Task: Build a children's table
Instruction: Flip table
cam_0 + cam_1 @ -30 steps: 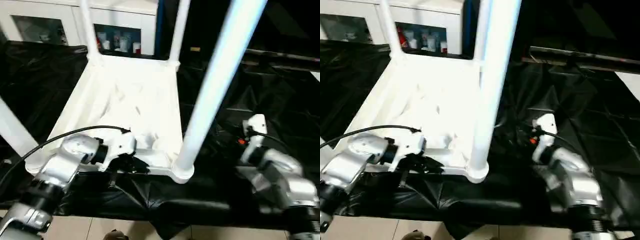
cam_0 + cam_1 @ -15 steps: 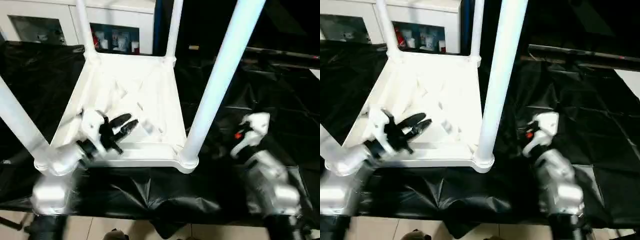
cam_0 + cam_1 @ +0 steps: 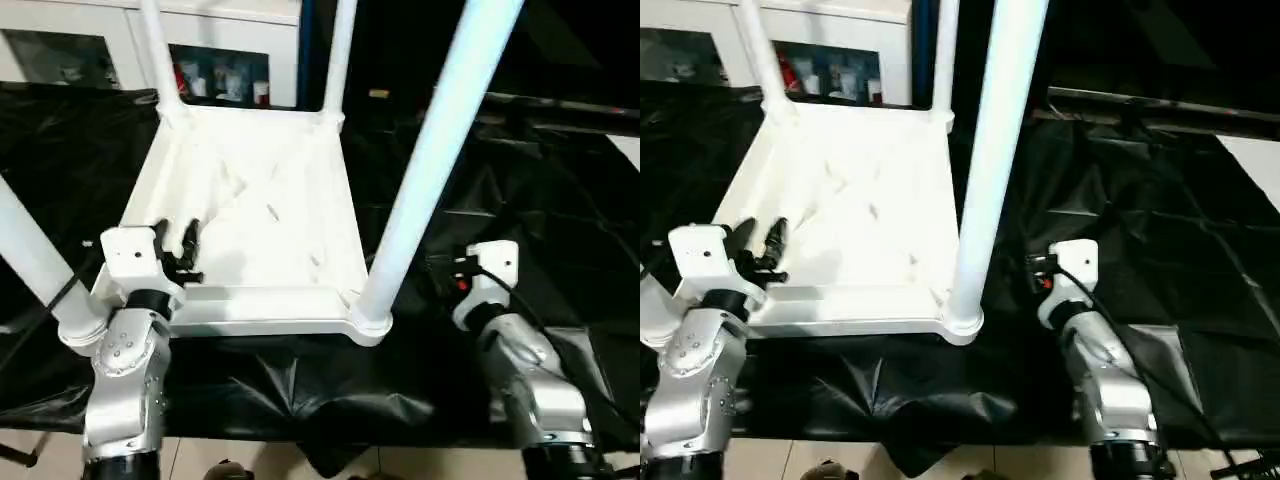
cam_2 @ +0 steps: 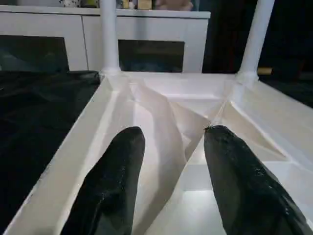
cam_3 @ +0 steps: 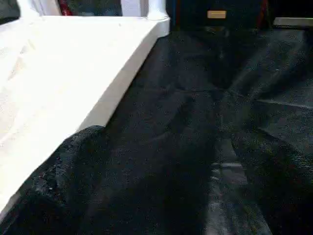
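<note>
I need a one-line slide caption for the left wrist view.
Open black left gripper hovering over the ribbed underside of the upturned white plastic rectangular tabletop.

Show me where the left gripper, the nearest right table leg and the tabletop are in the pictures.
left gripper [image 4: 171, 134]: left wrist view, gap midway between its open fingertips.
nearest right table leg [image 3: 424, 165]: left eye view, middle of the tube.
tabletop [image 3: 270, 215]: left eye view, ribbed underside.
</note>
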Available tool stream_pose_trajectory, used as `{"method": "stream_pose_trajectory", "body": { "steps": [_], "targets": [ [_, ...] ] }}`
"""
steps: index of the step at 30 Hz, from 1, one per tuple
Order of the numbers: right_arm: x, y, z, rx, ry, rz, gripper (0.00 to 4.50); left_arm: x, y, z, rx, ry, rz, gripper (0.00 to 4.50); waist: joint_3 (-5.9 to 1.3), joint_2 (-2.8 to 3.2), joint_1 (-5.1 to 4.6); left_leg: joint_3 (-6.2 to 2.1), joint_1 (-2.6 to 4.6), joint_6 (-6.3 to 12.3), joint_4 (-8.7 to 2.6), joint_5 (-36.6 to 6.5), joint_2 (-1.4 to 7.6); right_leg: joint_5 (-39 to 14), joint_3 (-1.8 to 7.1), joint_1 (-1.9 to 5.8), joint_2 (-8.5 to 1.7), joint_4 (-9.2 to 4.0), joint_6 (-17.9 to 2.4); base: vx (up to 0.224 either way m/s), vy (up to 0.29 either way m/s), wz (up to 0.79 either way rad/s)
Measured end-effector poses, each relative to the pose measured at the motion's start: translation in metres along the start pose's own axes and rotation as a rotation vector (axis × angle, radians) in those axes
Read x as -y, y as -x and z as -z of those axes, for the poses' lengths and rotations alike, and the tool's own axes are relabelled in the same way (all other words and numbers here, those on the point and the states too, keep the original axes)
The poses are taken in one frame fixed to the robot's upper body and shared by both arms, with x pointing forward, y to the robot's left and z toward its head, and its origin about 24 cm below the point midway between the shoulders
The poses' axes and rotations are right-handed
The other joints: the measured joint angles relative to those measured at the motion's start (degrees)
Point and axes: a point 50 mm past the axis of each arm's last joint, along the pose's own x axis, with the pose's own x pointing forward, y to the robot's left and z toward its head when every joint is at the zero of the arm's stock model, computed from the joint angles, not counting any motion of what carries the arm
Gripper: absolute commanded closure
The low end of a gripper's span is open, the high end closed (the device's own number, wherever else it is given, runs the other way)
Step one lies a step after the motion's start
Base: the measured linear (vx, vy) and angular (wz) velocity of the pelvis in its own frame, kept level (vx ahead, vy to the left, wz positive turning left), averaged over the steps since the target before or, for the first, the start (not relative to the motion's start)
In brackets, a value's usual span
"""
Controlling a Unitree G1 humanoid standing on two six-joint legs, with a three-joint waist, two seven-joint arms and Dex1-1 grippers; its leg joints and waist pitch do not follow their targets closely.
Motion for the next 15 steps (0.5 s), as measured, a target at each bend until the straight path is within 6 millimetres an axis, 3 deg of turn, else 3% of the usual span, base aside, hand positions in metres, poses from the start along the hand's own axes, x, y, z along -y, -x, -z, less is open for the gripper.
{"method": "stream_pose_trajectory", "body": {
  "steps": [6, 7, 8, 10, 11, 12, 13, 14, 15],
  "targets": [
    [-0.005, -0.001, 0.0, 0.003, -0.001, -0.015, 0.0, 0.008, -0.001, 0.002, -0.02, -0.006, 0.036, 2.25, 0.0, 0.01, -0.04, 0.0, -0.01, 0.0, 0.05, 0.02, 0.0, 0.21, 0.01, 0.0, 0.0, 0.01, -0.16, 0.0, 0.0, 0.0],
    [-0.005, -0.001, 0.0, 0.003, -0.001, -0.015, 0.0, 0.01, -0.001, 0.003, -0.024, -0.005, 0.045, 2.25, -0.04, 0.06, -0.06, -0.01, -0.27, 0.17, 0.18, 0.13, 0.02, 0.36, 0.01, -0.11, 0.04, 0.02, -0.19, 0.0, 0.0, 0.0],
    [-0.005, -0.001, 0.0, 0.002, 0.0, -0.015, 0.0, 0.011, -0.001, 0.004, -0.03, -0.004, 0.055, 2.25, -0.2, 0.11, -0.09, -0.02, -0.9, 0.61, 0.52, 0.39, 0.06, 0.64, 0.02, -0.58, 0.19, 0.06, -0.12, 0.0, 0.0, 0.0],
    [-0.005, -0.001, 0.0, 0.002, 0.0, -0.016, 0.0, 0.013, -0.001, 0.005, -0.049, -0.015, 0.074, 2.25, -0.65, 0.12, -0.08, -0.12, -2.85, 1.14, 1.45, 0.67, 0.13, 1.52, 0.0, -2.32, 0.5, 0.17, 0.01, 0.0, 0.0, 0.0],
    [-0.005, 0.0, 0.001, 0.0, 0.0, -0.016, 0.0, 0.015, -0.001, 0.006, -0.06, -0.029, 0.091, 2.25, -0.73, 0.18, -0.12, -0.25, -4.21, 1.54, 1.99, 0.9, 0.27, 2.05, -0.1, -3.25, 0.68, 0.01, -0.3, -0.091, 0.013, -0.03],
    [-0.005, 0.002, 0.002, -0.004, -0.001, -0.014, 0.0, 0.016, 0.0, 0.007, -0.064, -0.033, 0.099, 2.25, -0.77, 0.18, -0.08, -0.29, -4.91, 1.79, 2.25, 1.05, 0.32, 2.48, -0.12, -3.84, 0.71, -0.09, -0.32, -0.091, 0.013, -0.03],
    [-0.005, 0.003, 0.004, -0.009, -0.003, -0.013, 0.0, 0.016, 0.0, 0.008, -0.069, -0.034, 0.102, 2.25, -0.76, 0.36, -0.16, -0.36, -5.42, 2.03, 2.48, 1.1, 0.45, 2.84, -0.3, -4.06, 0.73, -0.46, -0.37, -0.119, 0.019, -0.02],
    [-0.005, 0.005, 0.007, -0.016, -0.006, -0.01, 0.0, 0.016, 0.001, 0.009, -0.073, -0.035, 0.103, 2.25, -0.53, 0.75, -0.24, -0.34, -5.41, 2.07, 2.6, 1.16, 0.73, 3.27, -0.63, -3.79, 0.75, -1.16, -0.21, -0.145, 0.033, -0.05],
    [-0.005, 0.006, 0.007, -0.018, -0.007, -0.011, 0.0, 0.014, 0.002, 0.01, -0.078, -0.04, 0.104, 2.25, -0.14, 1.18, -0.56, -0.37, -4.75, 1.88, 2.68, 1.04, 1.1, 3.28, -1.32, -3.08, 0.56, -1.7, -0.23, -0.145, 0.033, -0.05]
  ]
}}
